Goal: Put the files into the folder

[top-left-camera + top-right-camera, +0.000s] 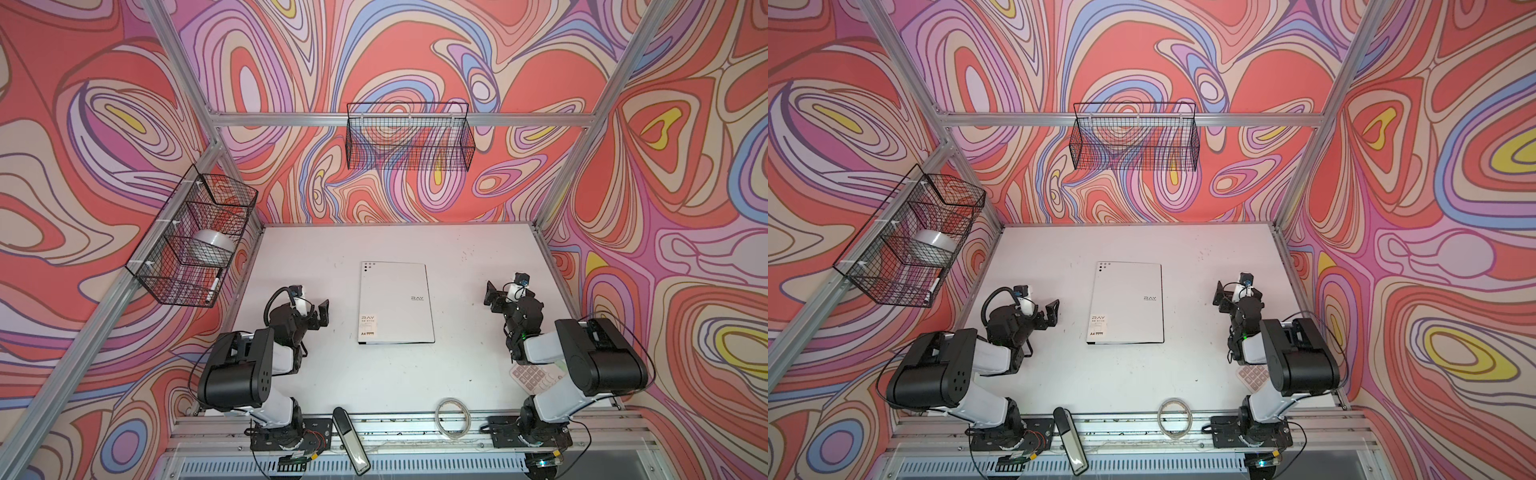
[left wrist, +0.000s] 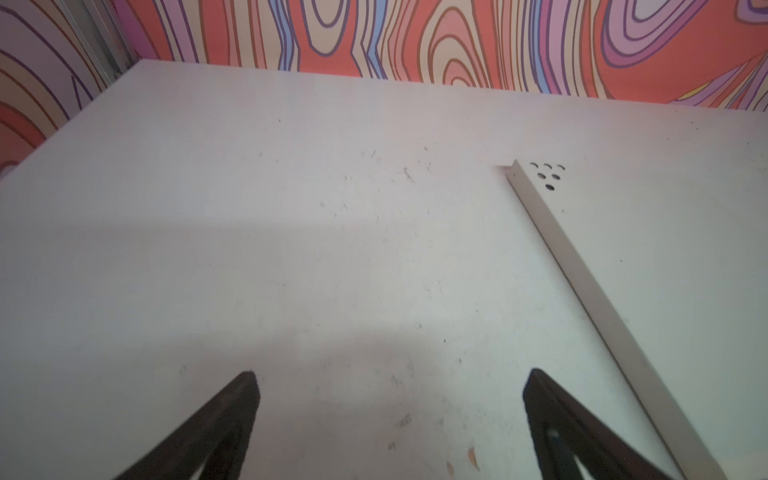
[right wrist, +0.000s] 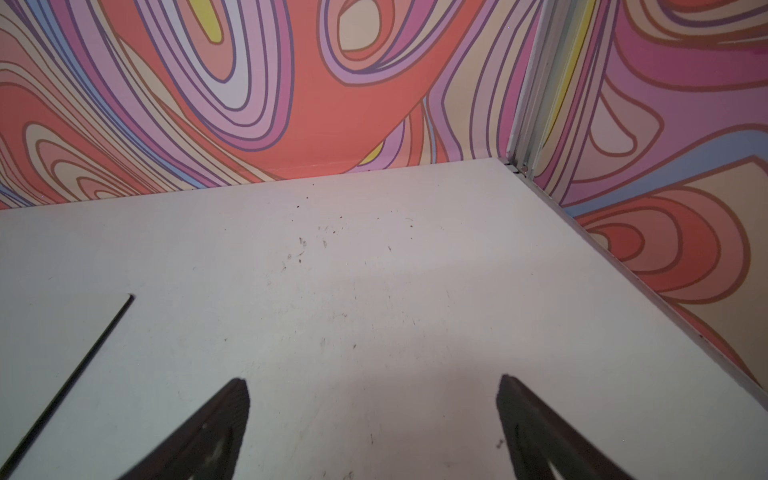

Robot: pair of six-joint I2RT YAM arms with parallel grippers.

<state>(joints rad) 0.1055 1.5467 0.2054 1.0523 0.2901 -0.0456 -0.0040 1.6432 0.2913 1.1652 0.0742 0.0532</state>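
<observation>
The folder (image 1: 395, 303) (image 1: 1127, 303) lies shut and flat at the middle of the white table, its white-grey "RAY" cover up and black dots at its far left corner. The files are out of view in every frame. My left gripper (image 1: 318, 316) (image 1: 1050, 312) hovers open to the left of the folder, apart from it. In the left wrist view the gripper (image 2: 392, 374) is over bare table and the folder's spine edge (image 2: 582, 282) runs beside it. My right gripper (image 1: 492, 297) (image 3: 372, 378) is open to the right of the folder (image 3: 50, 332), holding nothing.
A white calculator (image 1: 532, 376) lies partly under the right arm. A wire basket (image 1: 166, 266) on the left wall holds a white bowl (image 1: 210, 245); another basket (image 1: 409, 137) hangs on the back wall. A cable coil (image 1: 453, 415) and a black-silver bar (image 1: 351, 440) rest at the front rail.
</observation>
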